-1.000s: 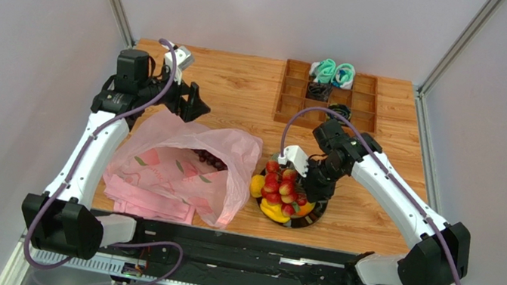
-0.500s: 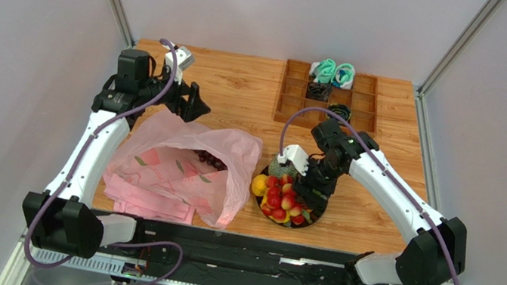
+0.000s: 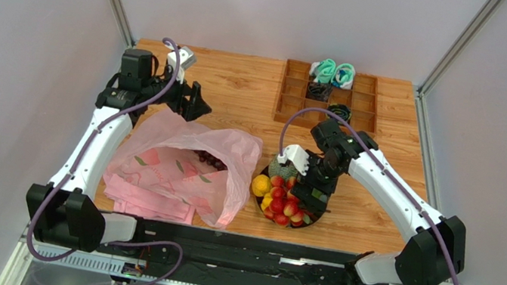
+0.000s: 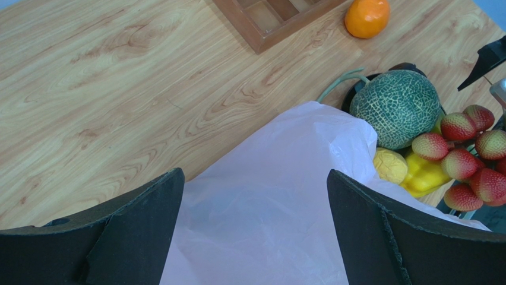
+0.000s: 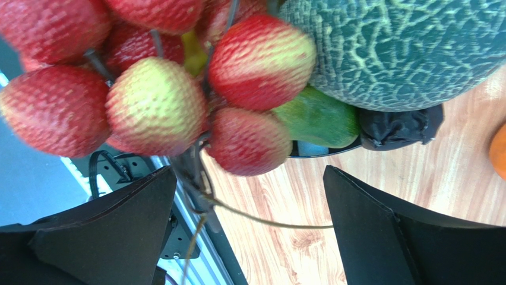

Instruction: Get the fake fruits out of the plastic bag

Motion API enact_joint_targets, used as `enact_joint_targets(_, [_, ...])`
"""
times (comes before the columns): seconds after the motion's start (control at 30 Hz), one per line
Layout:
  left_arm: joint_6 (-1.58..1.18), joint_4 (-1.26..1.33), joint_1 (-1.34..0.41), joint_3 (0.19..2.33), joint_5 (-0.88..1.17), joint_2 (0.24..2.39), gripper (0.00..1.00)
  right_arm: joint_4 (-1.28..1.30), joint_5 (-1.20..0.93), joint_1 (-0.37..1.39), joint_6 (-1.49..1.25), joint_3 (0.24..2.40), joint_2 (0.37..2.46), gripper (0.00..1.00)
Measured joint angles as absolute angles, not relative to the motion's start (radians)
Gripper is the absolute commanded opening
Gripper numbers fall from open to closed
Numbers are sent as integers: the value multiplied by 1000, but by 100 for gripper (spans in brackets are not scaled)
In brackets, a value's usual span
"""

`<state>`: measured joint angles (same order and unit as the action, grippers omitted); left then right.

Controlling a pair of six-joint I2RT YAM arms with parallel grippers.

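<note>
Pink, thin and crinkled, the plastic bag (image 3: 176, 168) lies slumped on the wooden surface (image 4: 119, 89) at the left, and dark purple grapes (image 3: 209, 158) show inside its mouth. The left claw (image 4: 254, 178) hangs over the bag's far edge with its jaws spread wide and nothing between them but the pale film below. Whether the tips touch that film is hard to tell from the wrist view.

Just right of the bag, a dark plate (image 4: 408, 65) carries a pile of fruit. A netted melon (image 4: 397, 107) sits at the far side, a lemon (image 4: 390, 165) and a yellow lobed piece (image 4: 423, 177) are just beside the bag, and a cluster of red berries (image 5: 160, 95) is on the near side. The right claw (image 5: 249, 172) sits low over that pile, jaws wide apart and gripping nothing. The berries lie just ahead of it, and their thin stem trails down between the jaws.

An orange (image 4: 367, 16) rests alone on the surface, close to a corner of the wooden tray (image 4: 267, 18).
</note>
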<state>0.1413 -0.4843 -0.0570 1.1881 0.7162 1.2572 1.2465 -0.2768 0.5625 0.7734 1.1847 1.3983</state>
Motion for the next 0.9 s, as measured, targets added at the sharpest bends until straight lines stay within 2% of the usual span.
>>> enact_joint_targets(0.9, [139,-477,-57,1188,721,1272,99,1012,-236,562,508,1124,1388,100])
